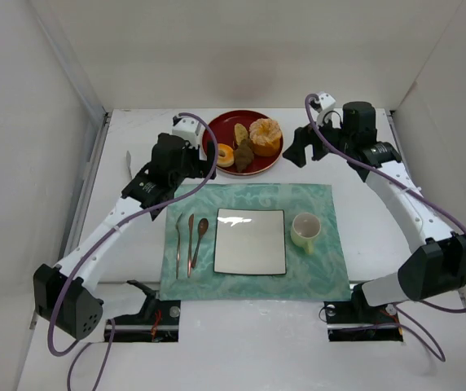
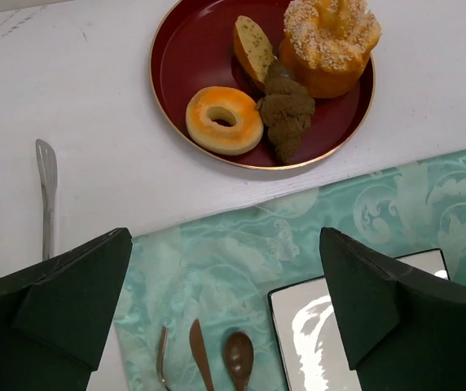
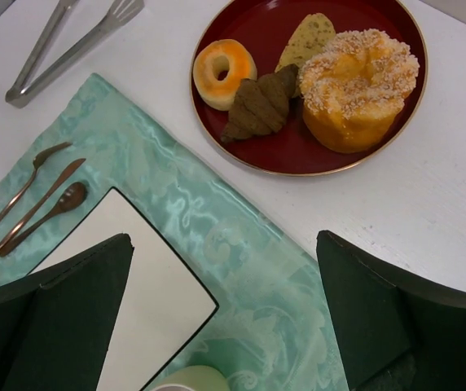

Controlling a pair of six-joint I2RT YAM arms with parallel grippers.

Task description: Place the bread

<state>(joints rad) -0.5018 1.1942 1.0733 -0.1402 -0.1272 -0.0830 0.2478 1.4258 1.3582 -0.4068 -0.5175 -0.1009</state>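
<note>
**Top external view: bread on the red plate, both jaws released**

Top external shows the bread (image 1: 244, 151), a small dark brown croissant, lying on the round red plate (image 1: 214, 130) a little toward 6 o'clock from the plate's centre. On that plate a ring doughnut (image 1: 225, 155) sits at 8 o'clock, a pale oval bread (image 1: 240, 132) near 12 o'clock and a large sugar-topped cake (image 1: 265, 135) at 2 o'clock. The bread lies between the doughnut and the cake, just beside both.

The red plate stands on the white counter (image 1: 363, 81), just past the far edge of a pale green mat (image 1: 314, 269). On the mat lies a square plate (image 1: 250, 241), at 6 o'clock from the red plate. A cup (image 1: 305, 230) stands at 3 o'clock from the square plate. A fork (image 1: 178, 236), a knife (image 1: 191, 240) and a spoon (image 1: 202, 232) lie at its 9 o'clock. Tongs (image 2: 46, 187) lie on the counter off the mat's left side.

The left arm (image 1: 119, 220) holds the left jaws at 9 o'clock from the red plate; they are spread wide and hold nothing. The right arm (image 1: 404, 204) holds the right jaws at 3 o'clock from it, likewise spread and empty. Neither pair touches the bread.
</note>
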